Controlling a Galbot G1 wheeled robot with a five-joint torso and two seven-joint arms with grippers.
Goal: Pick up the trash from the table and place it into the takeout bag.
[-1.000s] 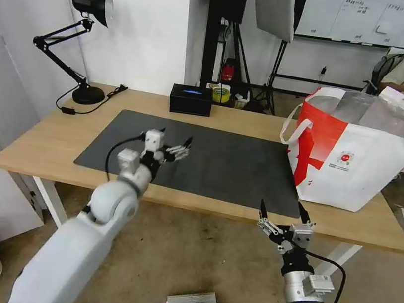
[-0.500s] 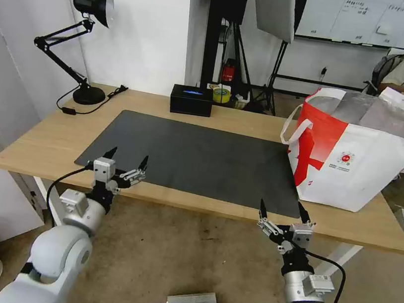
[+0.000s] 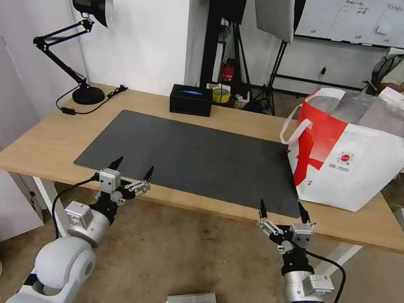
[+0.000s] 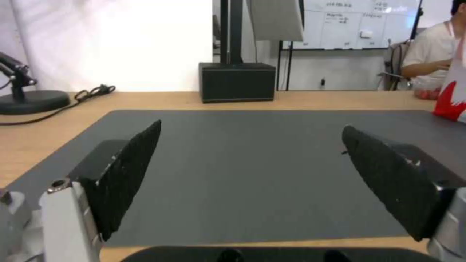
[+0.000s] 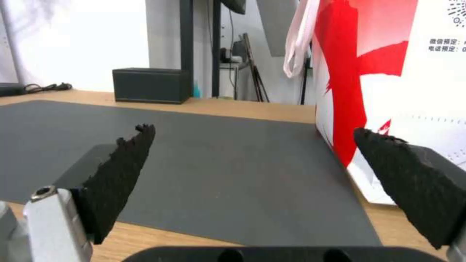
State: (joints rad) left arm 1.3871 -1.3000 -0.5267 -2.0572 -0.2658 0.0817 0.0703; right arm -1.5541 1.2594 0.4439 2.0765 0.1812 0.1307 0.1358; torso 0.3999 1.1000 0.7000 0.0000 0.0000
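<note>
Grey mat (image 3: pixel 196 158) on the table (image 3: pixel 38 141), both grippers parked at the near edge.
Left gripper (image 3: pixel 133 168) sits at the mat's front-left corner, fingers spread wide, holding nothing. Right gripper (image 3: pixel 281 211) sits below the front edge near the takeout bag (image 3: pixel 361 159), also wide and bare. Bag stands upright at the table's right end, touching the mat's right edge.

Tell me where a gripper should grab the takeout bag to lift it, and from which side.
Best bet is the white loop handle hanging off the takeout bag's red side panel, approached from the mat side. It droops clear of the wall and is thin, so open fingers can close around it. The bag's walls look too broad and limp to pinch.
</note>
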